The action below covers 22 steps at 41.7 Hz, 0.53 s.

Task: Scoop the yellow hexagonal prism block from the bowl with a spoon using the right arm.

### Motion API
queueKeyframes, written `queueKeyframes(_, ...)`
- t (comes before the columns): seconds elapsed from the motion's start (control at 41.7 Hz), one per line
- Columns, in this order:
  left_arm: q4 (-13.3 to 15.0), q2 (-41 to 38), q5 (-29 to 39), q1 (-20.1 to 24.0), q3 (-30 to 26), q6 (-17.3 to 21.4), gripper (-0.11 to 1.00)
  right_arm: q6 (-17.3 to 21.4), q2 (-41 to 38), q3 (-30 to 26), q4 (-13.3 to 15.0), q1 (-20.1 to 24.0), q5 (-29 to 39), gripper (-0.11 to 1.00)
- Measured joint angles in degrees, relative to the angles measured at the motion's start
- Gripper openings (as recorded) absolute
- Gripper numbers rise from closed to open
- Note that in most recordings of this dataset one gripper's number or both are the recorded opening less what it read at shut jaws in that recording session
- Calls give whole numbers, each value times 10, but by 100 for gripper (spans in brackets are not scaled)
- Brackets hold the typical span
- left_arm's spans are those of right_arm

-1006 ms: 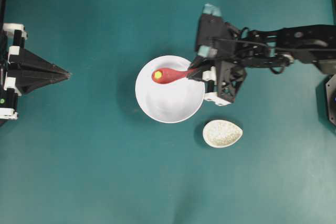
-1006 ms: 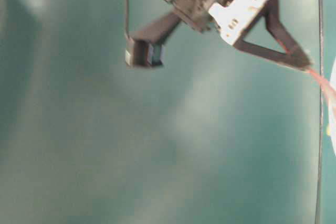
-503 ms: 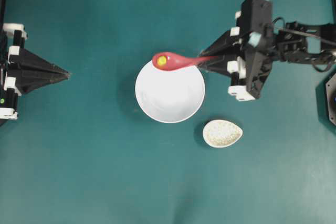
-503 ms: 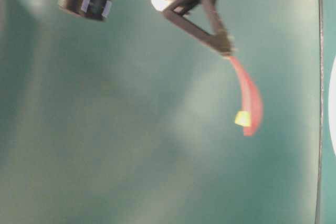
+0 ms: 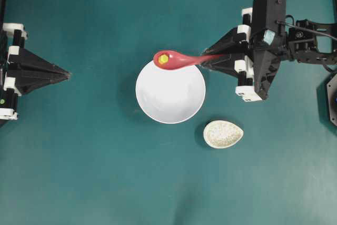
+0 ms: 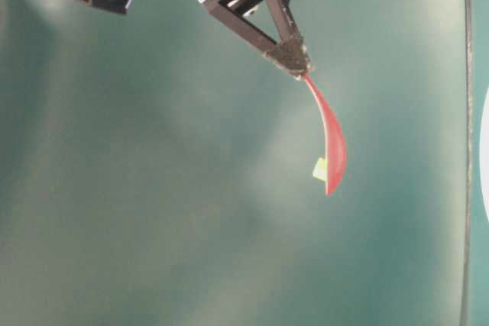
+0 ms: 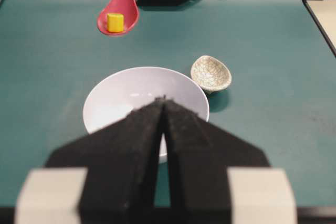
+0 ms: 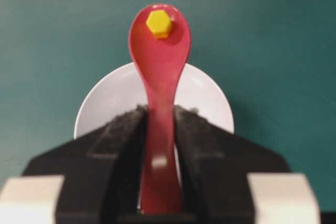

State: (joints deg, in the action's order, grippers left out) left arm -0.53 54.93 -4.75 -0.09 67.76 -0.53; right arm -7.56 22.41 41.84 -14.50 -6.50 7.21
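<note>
My right gripper (image 5: 206, 60) is shut on the handle of the pink-red spoon (image 5: 179, 60) and holds it in the air above the far rim of the white bowl (image 5: 170, 97). The yellow hexagonal prism block (image 5: 164, 58) lies in the spoon's scoop, as the right wrist view shows (image 8: 158, 23). The spoon (image 6: 330, 143) and block (image 6: 320, 169) also show in the table-level view, and in the left wrist view (image 7: 118, 9). The bowl (image 7: 126, 90) looks empty inside. My left gripper (image 5: 67, 74) is shut and empty at the far left, pointing toward the bowl.
A small speckled beige egg-shaped spoon rest (image 5: 223, 134) stands on the teal table just right of and below the bowl; it also shows in the left wrist view (image 7: 211, 73). A black mount (image 5: 331, 98) sits at the right edge.
My right gripper has lifted the spoon with the yellow block out of the bowl and drawn back to the right and up; the spoon now slants steeply down over the far rim. The left arm has not moved.
</note>
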Motion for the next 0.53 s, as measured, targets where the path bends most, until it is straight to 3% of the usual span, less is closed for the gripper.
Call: queueKeyframes(0.527,-1,0,-8,0,0,0,1,0,0,1,0,28,-21,24)
